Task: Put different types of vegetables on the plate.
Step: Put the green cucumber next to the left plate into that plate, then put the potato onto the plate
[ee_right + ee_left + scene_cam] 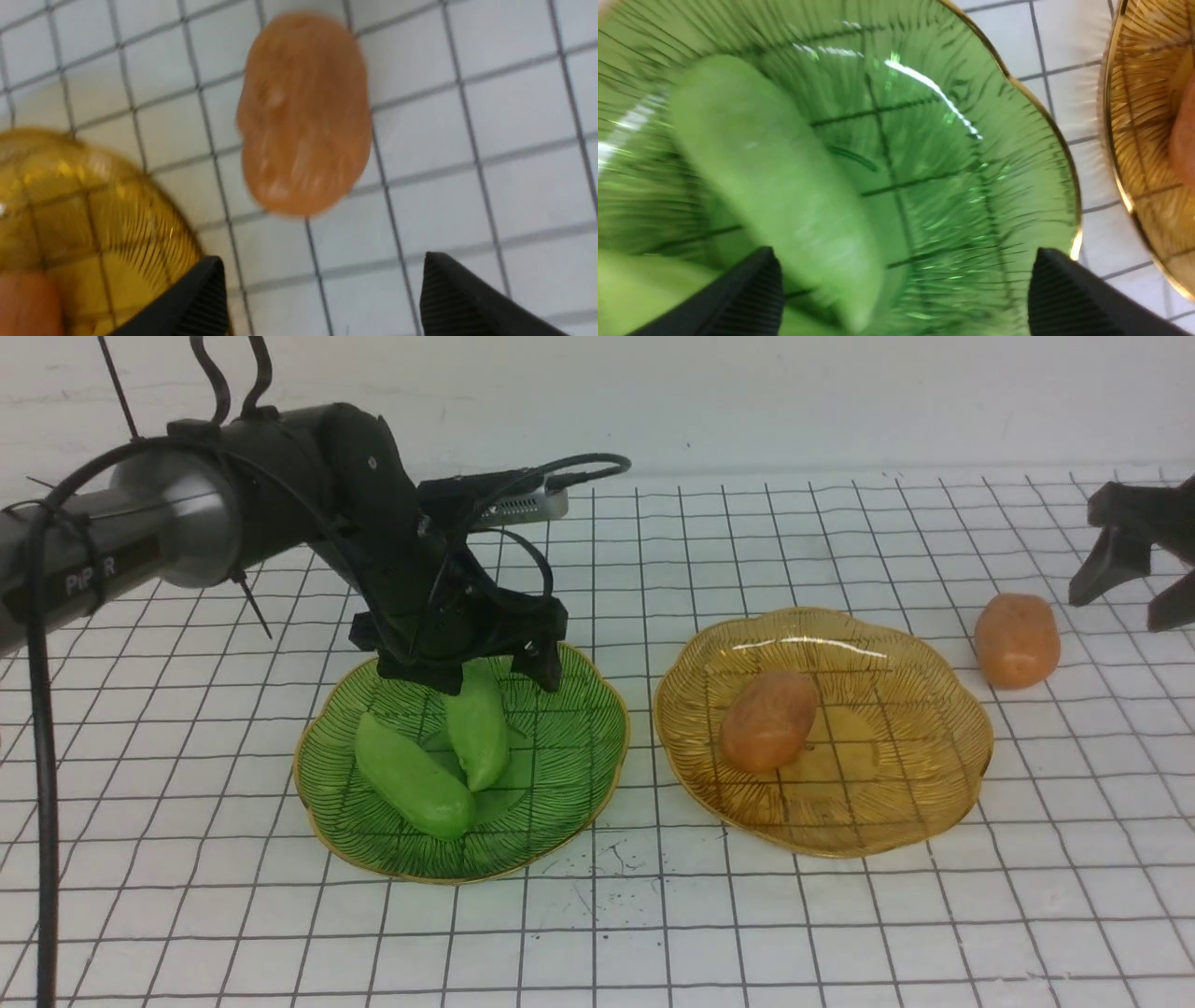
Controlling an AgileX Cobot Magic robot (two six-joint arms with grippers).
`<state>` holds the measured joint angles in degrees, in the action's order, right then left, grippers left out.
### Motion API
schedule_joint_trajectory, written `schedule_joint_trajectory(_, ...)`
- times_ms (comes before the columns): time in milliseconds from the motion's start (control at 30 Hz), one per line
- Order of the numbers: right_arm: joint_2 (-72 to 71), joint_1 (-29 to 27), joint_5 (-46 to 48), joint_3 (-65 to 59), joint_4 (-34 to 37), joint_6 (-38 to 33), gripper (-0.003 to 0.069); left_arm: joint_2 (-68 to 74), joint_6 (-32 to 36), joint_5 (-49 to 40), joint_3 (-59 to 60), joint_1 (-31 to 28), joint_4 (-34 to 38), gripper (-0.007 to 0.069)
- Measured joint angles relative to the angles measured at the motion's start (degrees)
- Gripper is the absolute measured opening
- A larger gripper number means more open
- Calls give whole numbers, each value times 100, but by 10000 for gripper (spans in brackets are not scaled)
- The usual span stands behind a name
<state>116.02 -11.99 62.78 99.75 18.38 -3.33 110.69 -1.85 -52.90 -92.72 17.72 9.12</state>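
L gripper [481, 672] [906, 294] hangs low over the green plate [579, 784] [971, 93], jaws spread wide, gripping nothing. Right under it, between the fingers, lies one cucumber [478, 728] [775, 186]. Its far end is up near the gripper, it sits close to one finger and is well clear of the other; blurred in the L wrist view. A second cucumber [411, 779] [635, 289] lies just beside the first, on the gripper's left & nearer the robot. The two meet near plate centre, both inside the green plate. To the gripper's right, just beside the green plate but not touching it, sits the amber plate [822, 831] [93, 186] w/ one potato [768, 721] [23, 303] in it, on the side toward the L gripper. R gripper [1134, 593] [322, 280] is off past the amber plate's right edge, up off the desk [653, 933], jaws apart & empty. The loose potato [1017, 639] [303, 116] lies on the desk just ahead of its fingertips, touching neither finger, near the amber plate's rim but outside it.
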Motion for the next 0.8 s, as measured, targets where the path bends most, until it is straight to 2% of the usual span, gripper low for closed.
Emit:
schedule_joint_trajectory(167,990,-5,178,1118,373,262,598,-64,54,-381,-138,0,-709,403)
schedule_joint_trajectory(367,1654,58,364,1891,361,403,605,-64,54,-428,-138,0,-818,256)
schedule_joint_trajectory(500,1858,139,227,2041,361,420,605,-64,59,-428,-138,0,-853,222)
schedule_joint_trajectory(800,2263,277,168,2053,4,420,591,-64,59,-487,-138,0,-995,222)
